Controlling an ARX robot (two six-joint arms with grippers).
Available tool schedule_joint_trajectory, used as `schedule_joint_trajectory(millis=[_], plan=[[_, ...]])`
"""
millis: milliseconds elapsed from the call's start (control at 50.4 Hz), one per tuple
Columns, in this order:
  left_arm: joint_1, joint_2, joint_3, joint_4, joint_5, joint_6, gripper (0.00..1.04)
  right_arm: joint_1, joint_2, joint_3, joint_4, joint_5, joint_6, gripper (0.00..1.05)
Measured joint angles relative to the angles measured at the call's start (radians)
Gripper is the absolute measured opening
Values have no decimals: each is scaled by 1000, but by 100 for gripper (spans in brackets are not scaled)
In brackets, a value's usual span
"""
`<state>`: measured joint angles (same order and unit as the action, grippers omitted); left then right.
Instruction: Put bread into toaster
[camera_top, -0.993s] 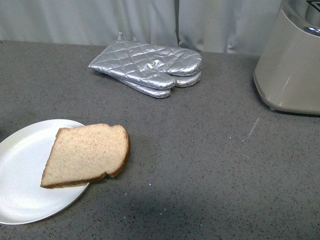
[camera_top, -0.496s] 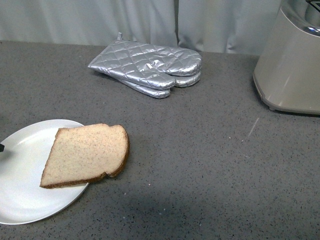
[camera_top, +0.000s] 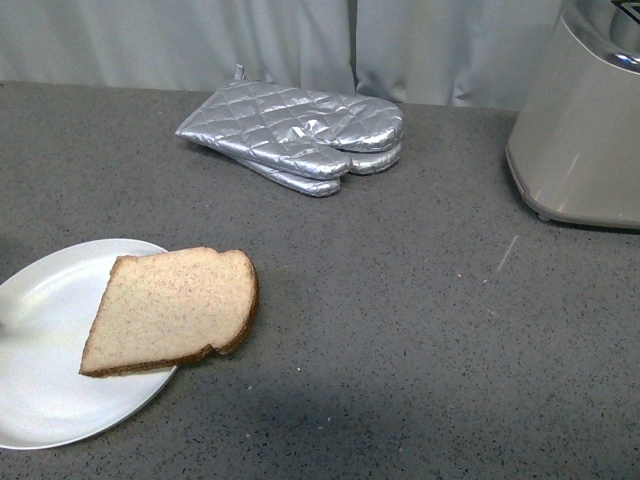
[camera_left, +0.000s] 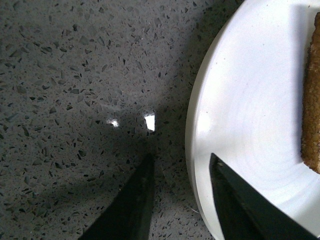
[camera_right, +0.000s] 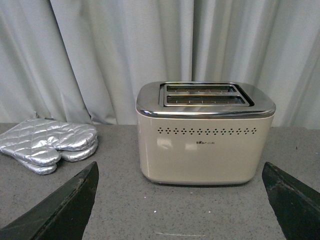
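The bread (camera_top: 172, 308) lies flat on the right part of a round white plate (camera_top: 40, 370) at the front left, its right edge hanging over the rim. The toaster (camera_top: 585, 120) stands at the far right. In the left wrist view my closing left gripper (camera_left: 181, 165) straddles the plate's rim (camera_left: 192, 125), one finger over the counter, one over the plate; the bread's crust (camera_left: 311, 110) shows at the frame edge. In the right wrist view my open, empty right gripper (camera_right: 180, 172) faces the toaster (camera_right: 205, 132), whose two chrome slots (camera_right: 205, 95) show. Neither gripper shows in the front view.
Silver quilted oven mitts (camera_top: 295, 135) lie stacked at the back centre, also in the right wrist view (camera_right: 50, 145). Grey speckled counter (camera_top: 400, 330) runs between plate and toaster. Pale curtains (camera_top: 300, 40) hang behind.
A dark tip that showed at the left edge by the plate half a second ago is gone from the front view. The bread, plate and toaster have not moved.
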<state>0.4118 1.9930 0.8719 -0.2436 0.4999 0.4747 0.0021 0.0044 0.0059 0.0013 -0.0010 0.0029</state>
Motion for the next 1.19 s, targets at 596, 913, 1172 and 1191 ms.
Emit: schedule_joint_trajectory(millis=[596,913,1172,1191], plan=[[-165,-143,-25,183,76,-378,4,0,0,0,0,0,0,95],[-436,-184,-82,299,20,-611,4,0,0,0,0,0,0,95],[-689,-102,-56,428,-75,-822,4,0,0,0,0,0,0,95],[-703,-87,-48,438,-80,-845,4,0,0,0,0,0,0,95]])
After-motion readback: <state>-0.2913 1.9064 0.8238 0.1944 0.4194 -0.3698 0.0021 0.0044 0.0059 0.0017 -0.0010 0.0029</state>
